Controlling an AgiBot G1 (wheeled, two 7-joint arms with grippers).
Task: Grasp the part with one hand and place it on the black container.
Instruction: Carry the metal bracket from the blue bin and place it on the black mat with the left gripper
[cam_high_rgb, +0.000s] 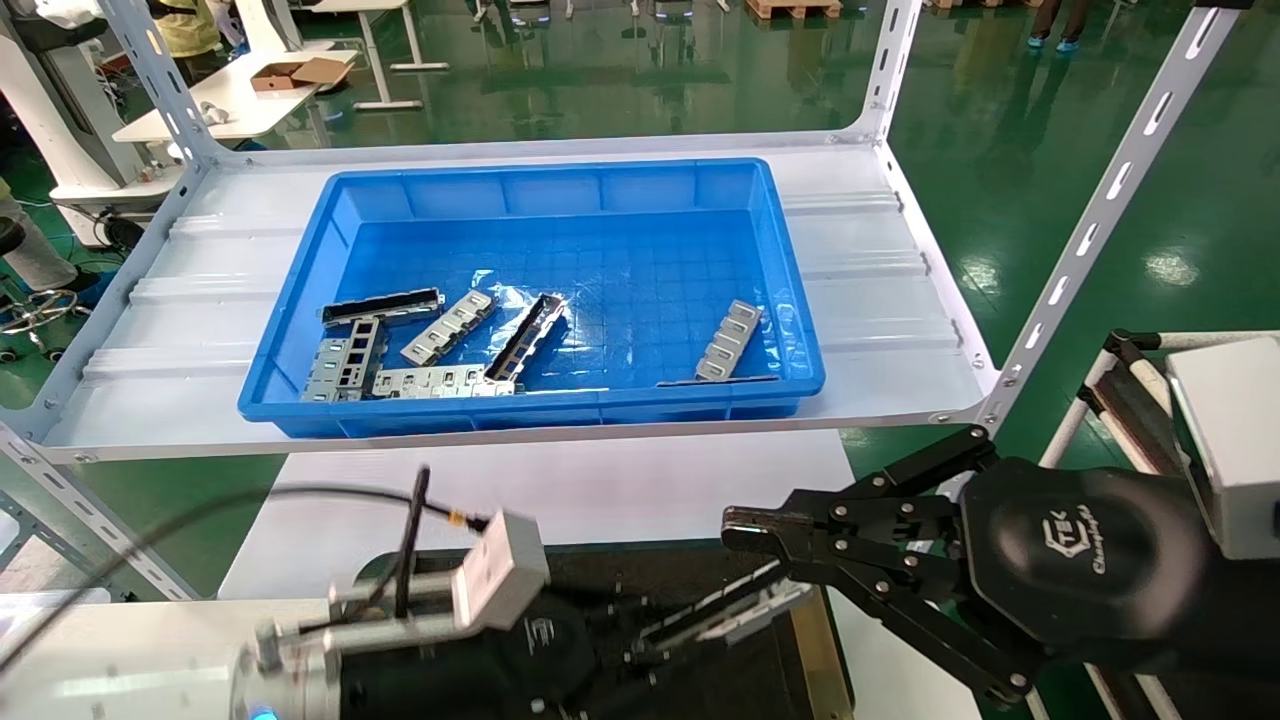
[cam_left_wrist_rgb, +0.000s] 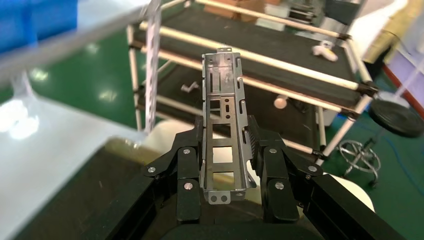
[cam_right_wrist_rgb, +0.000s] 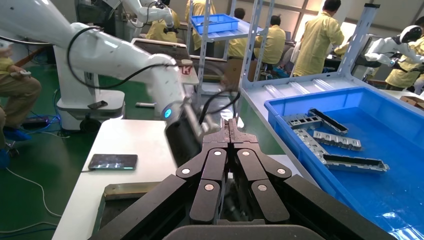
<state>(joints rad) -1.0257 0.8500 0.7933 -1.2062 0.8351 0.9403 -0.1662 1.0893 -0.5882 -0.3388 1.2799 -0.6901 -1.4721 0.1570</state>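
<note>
A: Why is the blue bin (cam_high_rgb: 540, 300) up on the shelf (cam_high_rgb: 880, 330) while the arms work lower down?

B: It looks like the supply point: spare channels and holed plates (cam_high_rgb: 445, 328) lie loose on its floor. The drop-off sits below, at about 6 o'clock in the head view: the black container (cam_high_rgb: 815, 640), its brass rim showing just under the grippers.

A: And the part?

B: The part (cam_left_wrist_rgb: 225, 130) is in the left gripper (cam_left_wrist_rgb: 225, 150), pinched across its width near one end, so most of its length juts out free beyond the fingertips. In the head view it hangs low over the container, pointing toward 2 o'clock.

A: The other arm?

B: The right gripper (cam_right_wrist_rgb: 230, 131) reaches in from 3 o'clock, fingers pressed together on nothing, its tips just above the part's far end. I'd judge it idle here.
</note>
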